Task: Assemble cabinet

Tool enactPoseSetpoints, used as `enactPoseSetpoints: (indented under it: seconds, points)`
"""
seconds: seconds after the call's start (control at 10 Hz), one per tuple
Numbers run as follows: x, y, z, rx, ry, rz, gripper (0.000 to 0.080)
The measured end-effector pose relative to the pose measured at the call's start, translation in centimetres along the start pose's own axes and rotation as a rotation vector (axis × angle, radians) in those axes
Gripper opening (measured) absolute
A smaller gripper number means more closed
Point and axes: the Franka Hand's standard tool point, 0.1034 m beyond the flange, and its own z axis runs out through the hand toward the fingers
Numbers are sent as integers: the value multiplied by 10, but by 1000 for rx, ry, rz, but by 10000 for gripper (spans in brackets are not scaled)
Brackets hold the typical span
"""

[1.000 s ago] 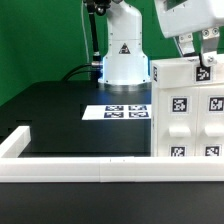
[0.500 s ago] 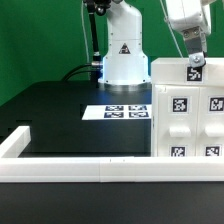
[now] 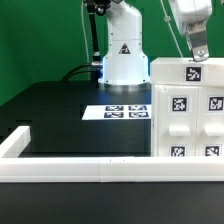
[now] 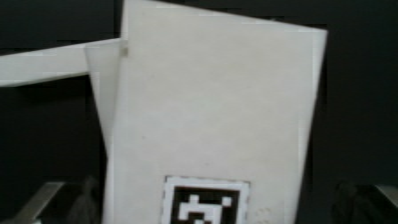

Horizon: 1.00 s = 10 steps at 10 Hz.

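Large white plastic cabinet [image 3: 188, 108], upright at the exterior view's right edge of the black table, against the low white rail. Tall rectangular doors on the front, black-and-white tags on the faces. Close up in the wrist view [image 4: 210, 110].

the white cabinet [image 3: 187, 108] with black-and-white tags fills the right of the frame on the black bench [image 3: 60, 115], the gripper [image 3: 198, 52] hanging just over its top edge at upper right, the marker board [image 3: 113, 111] lying mid-frame behind the low white border rail [image 3: 75, 167].
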Motion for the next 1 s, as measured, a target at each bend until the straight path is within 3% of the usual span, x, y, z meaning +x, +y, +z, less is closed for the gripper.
enactPoseSetpoints:
  seconds: [0.4, 0.5, 0.6, 0.9, 1.0]
  points:
    - [-1, -1, -1, -4, -2, -267, 649]
    - [-1, 2, -1, -31, -7, -385, 649]
    - [-4, 4, -4, -80, -27, -527, 649]
    - [-13, 3, -7, -152, -64, -946, 649]
    - [-15, 4, -6, -160, -58, -1020, 649]
